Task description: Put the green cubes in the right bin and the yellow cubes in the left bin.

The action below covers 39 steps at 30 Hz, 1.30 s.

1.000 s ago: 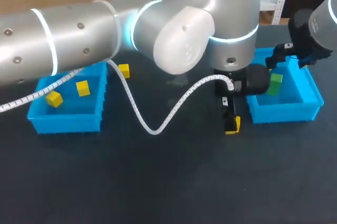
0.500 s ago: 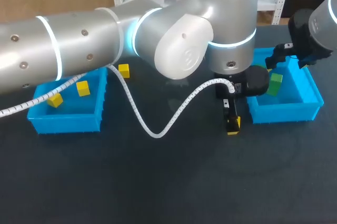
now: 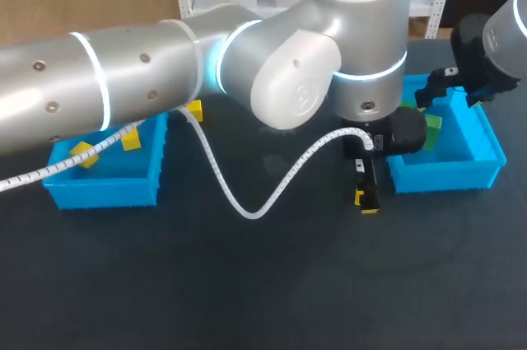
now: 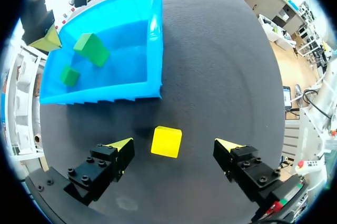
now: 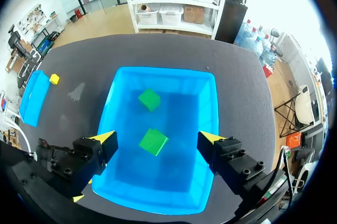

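A yellow cube (image 4: 166,142) lies on the dark table just outside the right bin (image 4: 154,50). My left gripper (image 4: 174,145) hangs open over it, one finger on each side, neither touching. In the head view that gripper (image 3: 366,193) sits beside the right bin's (image 3: 449,173) near left corner. Two green cubes (image 5: 150,99) (image 5: 153,142) lie in the right bin, and my right gripper (image 5: 158,138) hovers open above them. The left bin (image 3: 103,181) holds two yellow cubes (image 3: 82,154) (image 3: 130,140). Another yellow cube (image 3: 194,109) rests on the table to the right of it.
My left arm (image 3: 165,70) stretches across the table from the left, hiding much of the middle. Its white coiled cable (image 3: 247,202) droops over the table between the bins. The right bin's wall stands close to the left gripper.
My left arm has shifted slightly right and its gripper has come a little nearer the table over the yellow cube. The right arm has not moved.
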Available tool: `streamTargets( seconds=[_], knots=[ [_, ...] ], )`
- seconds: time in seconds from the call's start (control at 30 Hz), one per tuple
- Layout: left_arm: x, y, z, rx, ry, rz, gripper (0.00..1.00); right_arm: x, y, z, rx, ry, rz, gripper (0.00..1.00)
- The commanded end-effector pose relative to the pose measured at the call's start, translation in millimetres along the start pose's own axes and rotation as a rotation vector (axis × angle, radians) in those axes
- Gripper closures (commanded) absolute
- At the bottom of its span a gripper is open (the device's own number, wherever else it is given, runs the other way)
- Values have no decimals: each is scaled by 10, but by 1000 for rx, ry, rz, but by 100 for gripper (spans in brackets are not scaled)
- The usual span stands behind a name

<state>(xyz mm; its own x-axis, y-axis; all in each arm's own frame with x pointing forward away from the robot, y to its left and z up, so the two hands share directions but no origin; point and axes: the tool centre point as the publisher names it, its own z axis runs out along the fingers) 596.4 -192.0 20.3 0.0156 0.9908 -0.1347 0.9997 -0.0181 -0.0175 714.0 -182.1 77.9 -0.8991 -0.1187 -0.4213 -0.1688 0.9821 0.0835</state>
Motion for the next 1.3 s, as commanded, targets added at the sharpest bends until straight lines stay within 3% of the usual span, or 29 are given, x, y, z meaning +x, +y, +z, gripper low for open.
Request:
streamTargets(
  seconds=[0.03,0.7,0.73,0.8,0.83,1.3],
  knots=[
    [-24,31,34,3,2,2,0,13,3,-4,3,-4,1,0],
    [33,0,250,-14,9,5,2,13,3,-4,3,-4,1,0],
    [35,-1,253,-15,7,1,43,13,3,-4,3,-4,1,0],
    [37,0,257,-15,5,-1,96,13,3,-4,3,-4,1,0],
    [40,0,260,-14,5,-2,100,13,3,-4,3,-4,1,0],
    [77,98,175,-22,-26,-42,100,13,3,-4,3,-4,1,0]
  ],
)
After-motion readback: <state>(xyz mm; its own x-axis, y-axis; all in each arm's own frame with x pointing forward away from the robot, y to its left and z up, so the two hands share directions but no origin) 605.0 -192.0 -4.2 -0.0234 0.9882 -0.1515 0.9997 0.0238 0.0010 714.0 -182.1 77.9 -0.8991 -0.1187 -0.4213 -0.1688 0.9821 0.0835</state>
